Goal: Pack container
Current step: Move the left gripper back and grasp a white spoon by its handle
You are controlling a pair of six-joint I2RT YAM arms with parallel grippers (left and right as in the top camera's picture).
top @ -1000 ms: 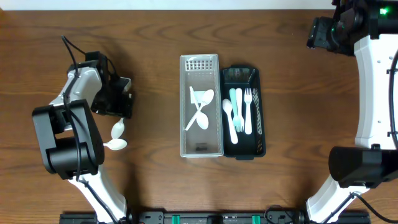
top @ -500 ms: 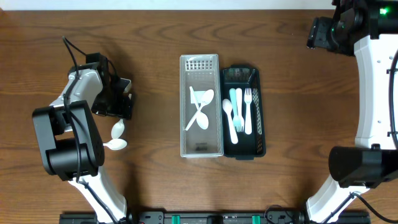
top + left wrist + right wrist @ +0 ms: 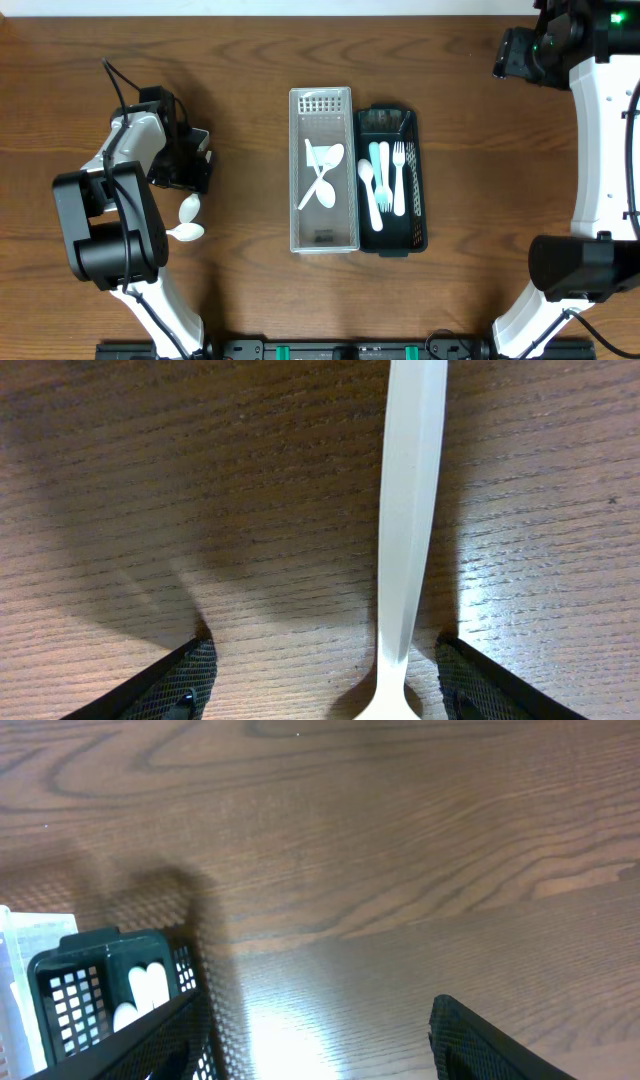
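Wooden table [image 3: 250,80]: clear bin [image 3: 322,240], black basket [image 3: 421,200] side by side centre; two white spoons [image 3: 188,208] left.

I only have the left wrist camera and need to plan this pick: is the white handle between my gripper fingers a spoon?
Observer: Yes, it is a spoon; its bowl shows just past the left gripper.
Operator: Is anything else loose near it?
Observer: A second spoon lies on the table right beside that bowl.
Operator: Where are the packed ones?
Observer: White spoons lie in the clear container at the table's centre.
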